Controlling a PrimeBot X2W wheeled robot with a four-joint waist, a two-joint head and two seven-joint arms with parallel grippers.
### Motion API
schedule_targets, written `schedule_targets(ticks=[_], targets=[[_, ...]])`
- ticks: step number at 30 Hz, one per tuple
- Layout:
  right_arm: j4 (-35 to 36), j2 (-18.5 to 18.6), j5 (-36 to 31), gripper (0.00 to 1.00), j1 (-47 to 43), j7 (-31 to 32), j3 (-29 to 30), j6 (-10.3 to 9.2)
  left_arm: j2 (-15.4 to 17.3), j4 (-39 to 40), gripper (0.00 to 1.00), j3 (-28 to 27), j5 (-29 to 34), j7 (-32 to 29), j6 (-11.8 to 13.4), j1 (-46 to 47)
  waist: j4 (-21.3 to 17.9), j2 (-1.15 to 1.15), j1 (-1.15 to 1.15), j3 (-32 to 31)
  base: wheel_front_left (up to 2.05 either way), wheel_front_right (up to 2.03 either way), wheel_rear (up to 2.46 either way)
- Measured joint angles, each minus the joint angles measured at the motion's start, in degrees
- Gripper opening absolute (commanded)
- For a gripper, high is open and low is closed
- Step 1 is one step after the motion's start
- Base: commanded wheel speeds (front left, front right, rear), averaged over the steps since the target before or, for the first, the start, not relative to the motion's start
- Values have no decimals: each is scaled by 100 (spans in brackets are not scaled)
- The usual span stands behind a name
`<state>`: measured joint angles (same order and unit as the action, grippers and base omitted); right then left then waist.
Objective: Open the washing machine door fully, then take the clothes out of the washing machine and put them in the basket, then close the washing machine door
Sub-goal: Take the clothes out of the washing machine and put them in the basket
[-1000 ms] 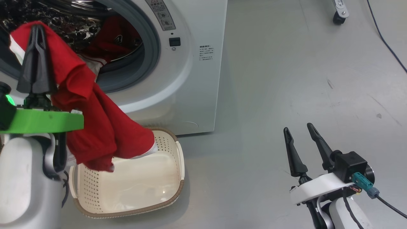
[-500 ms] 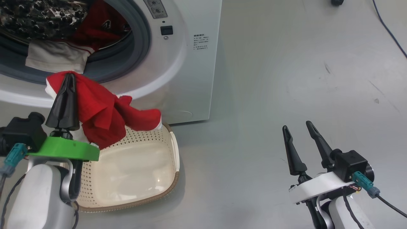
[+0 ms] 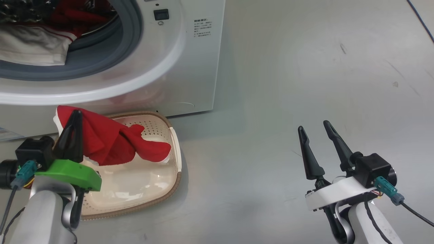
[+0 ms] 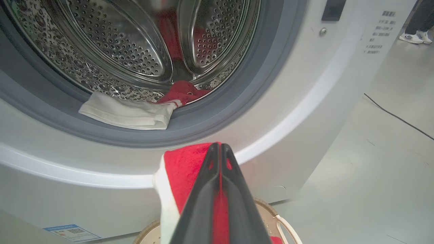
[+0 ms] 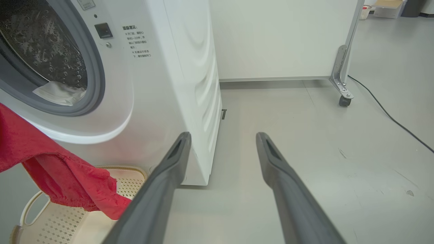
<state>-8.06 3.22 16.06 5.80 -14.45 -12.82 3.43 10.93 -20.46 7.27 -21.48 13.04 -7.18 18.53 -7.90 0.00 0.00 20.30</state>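
The white washing machine (image 3: pixel 190 67) stands with its drum (image 4: pixel 135 44) exposed; the washing machine door is out of view. A white garment (image 3: pixel 30 47) lies over the grey gasket, with more red cloth (image 4: pixel 179 95) behind it in the drum. My left gripper (image 3: pixel 75 117) is shut on a red garment (image 3: pixel 112 142), low in front of the machine. The cloth hangs into the cream basket (image 3: pixel 174 159) on the floor below the opening. My right gripper (image 3: pixel 313 127) is open and holds nothing, over bare floor well to the right.
A blue label (image 4: pixel 71 232) sits low on the machine's front. To the right, a white panel stands on a caster leg (image 5: pixel 342 91), and a black cable (image 5: pixel 383 108) runs across the grey floor. A person's shoes (image 4: pixel 415 37) show far off.
The head camera has tilted down. My left gripper has come down from drum height to just above the basket, bringing the red garment with it. The right arm has not moved.
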Motion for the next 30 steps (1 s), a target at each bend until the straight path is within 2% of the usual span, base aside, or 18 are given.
schedule_targets(ticks=[16, 30], targets=[[67, -18, -1, 100, 271, 0, -107, 0, 213, -1206, 0, 126, 314, -441, 89, 226, -405, 0, 0, 628, 0, 0, 0], [86, -47, 1, 100, 437, 0, -143, -4, 276, -2039, 0, 145, 328, -600, 89, 614, -771, 0, 0, 1040, 0, 0, 0]])
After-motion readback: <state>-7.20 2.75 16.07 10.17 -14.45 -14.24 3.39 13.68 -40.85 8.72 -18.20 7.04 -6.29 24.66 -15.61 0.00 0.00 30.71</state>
